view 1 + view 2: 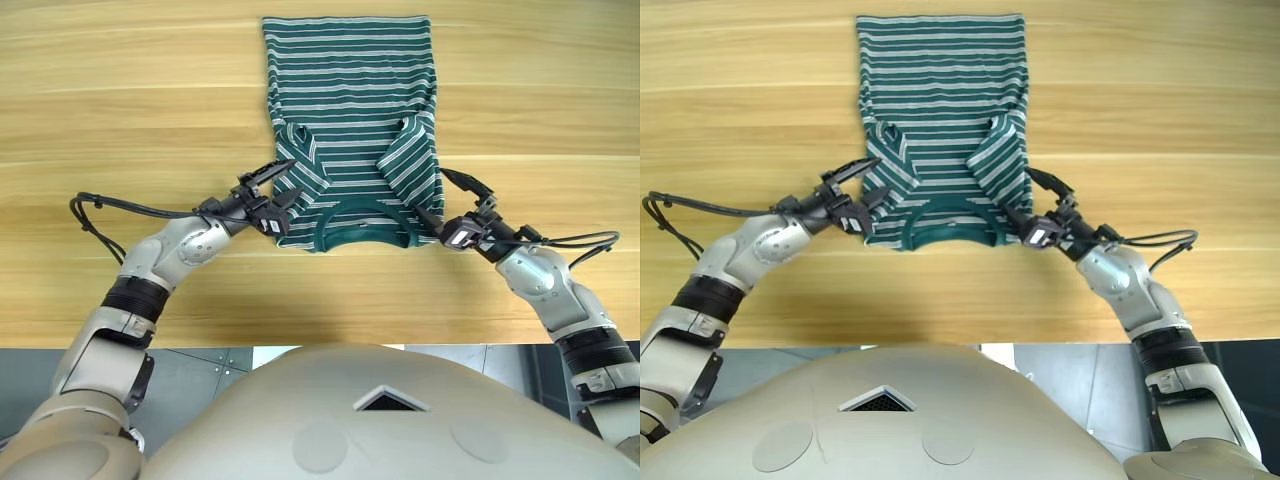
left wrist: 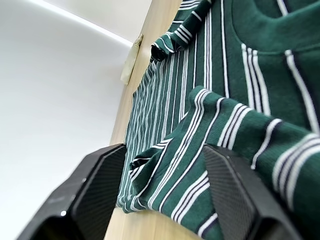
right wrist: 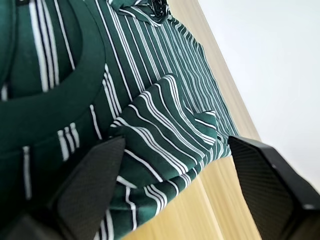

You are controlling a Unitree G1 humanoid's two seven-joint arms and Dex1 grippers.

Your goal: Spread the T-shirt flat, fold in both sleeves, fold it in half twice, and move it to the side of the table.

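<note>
Nearest the lens, at mid-frame of the head view, the left gripper (image 1: 283, 185) and the right gripper (image 1: 432, 195) are set one at each shoulder corner of the T-shirt (image 1: 350, 90). Each is held part open. In the wrist views a bunched corner of striped cloth is seen between the spread fingers (image 2: 100, 190) of the left, and likewise of the right, without being pinched.

The shirt is laid on the table (image 1: 120, 100), from the hem (image 1: 345, 20) at upper centre down to the collar (image 1: 360, 232) at mid-frame. Both sleeves (image 1: 300, 165) are already turned in over the chest, so the first halving fold is judged to be next.

Several faults could arise from here:
- If only the top layer is caught when the fingers are closed, a tucked sleeve could be pulled open and the body left behind on the wood.
- If one corner is bitten deeper or raised sooner than the other, the fold could be skewed against the hem.
- If the bite is shallow, the cloth could slip out while it is carried.
</note>
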